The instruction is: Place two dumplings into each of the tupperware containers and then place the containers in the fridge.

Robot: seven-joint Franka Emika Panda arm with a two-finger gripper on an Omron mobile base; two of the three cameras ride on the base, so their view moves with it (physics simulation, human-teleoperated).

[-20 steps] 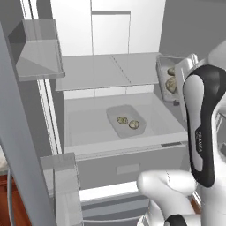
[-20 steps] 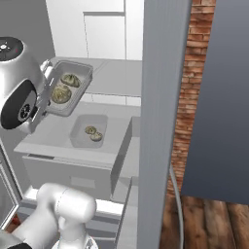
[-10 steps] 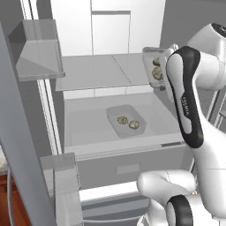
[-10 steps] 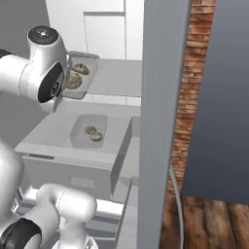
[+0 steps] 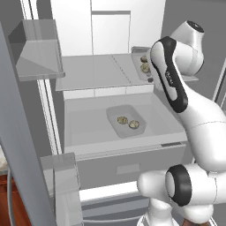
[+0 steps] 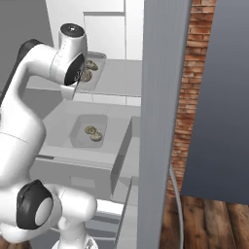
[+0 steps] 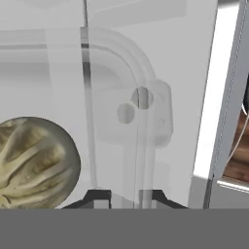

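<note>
Your tool [image 7: 124,197] sits at the bottom of the hand view with its two dark tips drawn narrow around the rim of the larger shallow grey translucent plastic tub [image 7: 141,97], so it is closed on that container. Just left of the tips, inside the tub, you see one mottled tan and olive-brown dumpling [image 7: 31,163] pressed close to the lens.

In the left base view this held tub [image 5: 140,66] lies in the upper right of the frame, on the upper pale grey shelf [image 5: 95,73] of the tall white-grey fridge [image 5: 110,26], partly behind your arm, with two dumplings [image 5: 144,67] inside. The right base view shows the same tub [image 6: 96,73] in the upper left, its dumplings [image 6: 87,75] beside the wrist.

Below it, near the middle of the left base view, the smaller grey translucent tub [image 5: 125,120] rests on the lower shelf [image 5: 88,123], well apart from the held one, carrying two dumplings [image 5: 128,122] side by side. You find it again [image 6: 89,131] in the left centre of the right base view.

You have no readable writing on either tub or on the fridge.
</note>
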